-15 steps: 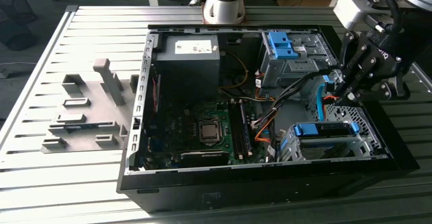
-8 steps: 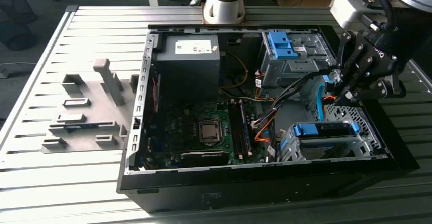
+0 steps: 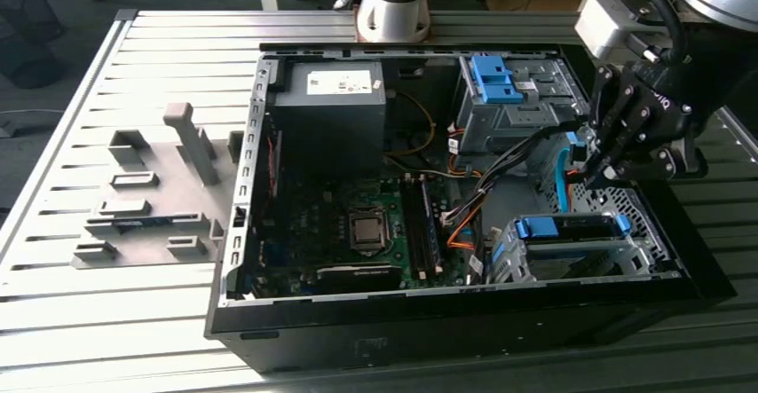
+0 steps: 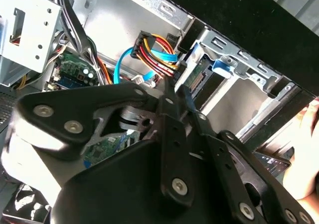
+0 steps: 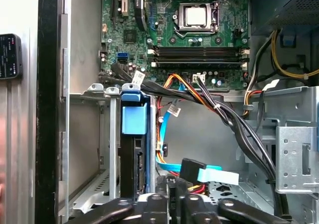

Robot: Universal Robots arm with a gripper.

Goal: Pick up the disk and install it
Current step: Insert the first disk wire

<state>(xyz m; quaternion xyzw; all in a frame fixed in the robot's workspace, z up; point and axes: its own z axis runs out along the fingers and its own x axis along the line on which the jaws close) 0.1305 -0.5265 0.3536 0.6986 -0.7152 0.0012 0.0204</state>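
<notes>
Heads up: your gripper (image 3: 598, 173) hangs low inside the open computer case (image 3: 474, 326), right in the cable bundle (image 5: 199, 171). I can't tell whether it's wide, narrow or pinching something.

The disk (image 5: 134, 134) sits upright in the drive cage (image 5: 89, 134) just beside the gripper, blue carrier tab showing, so it looks slotted in.

My worry is that any sideways nudge from here could snag those loose wires or drag a connector off, since they lie right against the tool.

The case rests on a slatted metal table (image 3: 154, 56), with a grey fixture block (image 3: 154, 207) well away from the gripper.
</notes>
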